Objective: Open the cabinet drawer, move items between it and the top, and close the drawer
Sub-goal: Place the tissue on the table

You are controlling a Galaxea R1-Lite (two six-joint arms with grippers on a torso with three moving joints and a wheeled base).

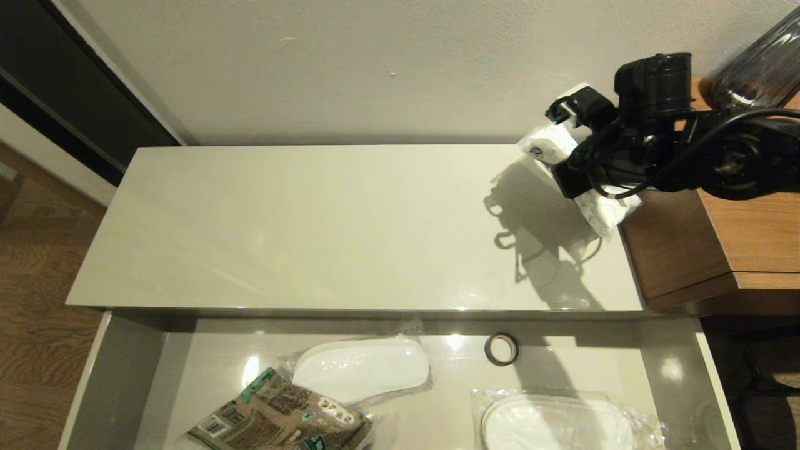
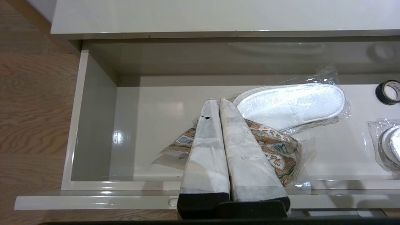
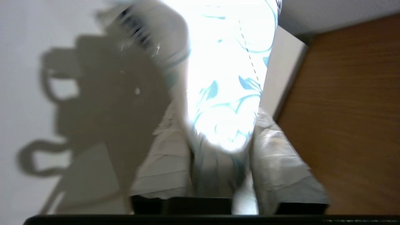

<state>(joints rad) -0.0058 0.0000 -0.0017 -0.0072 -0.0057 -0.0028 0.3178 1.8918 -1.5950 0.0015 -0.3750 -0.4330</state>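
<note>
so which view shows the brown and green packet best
The left wrist view: the brown-and-green packet lies on the drawer floor beside a bagged slipper, though the shut left gripper covers its middle. The head view cuts the packet off at the picture's bottom edge. The right wrist view does not show it.

The cabinet drawer [image 1: 119, 381] stands pulled open, a wide glossy cream tray with grey side walls. At its seven o'clock corner lies the flat brown-and-green printed packet [image 1: 275, 422], overlapping a bagged slipper. The top [image 1: 312, 231] is smooth and cream-white. At its two o'clock corner is the soft white pack [image 1: 597, 209] with blue pattern, apparently tilted.
</note>
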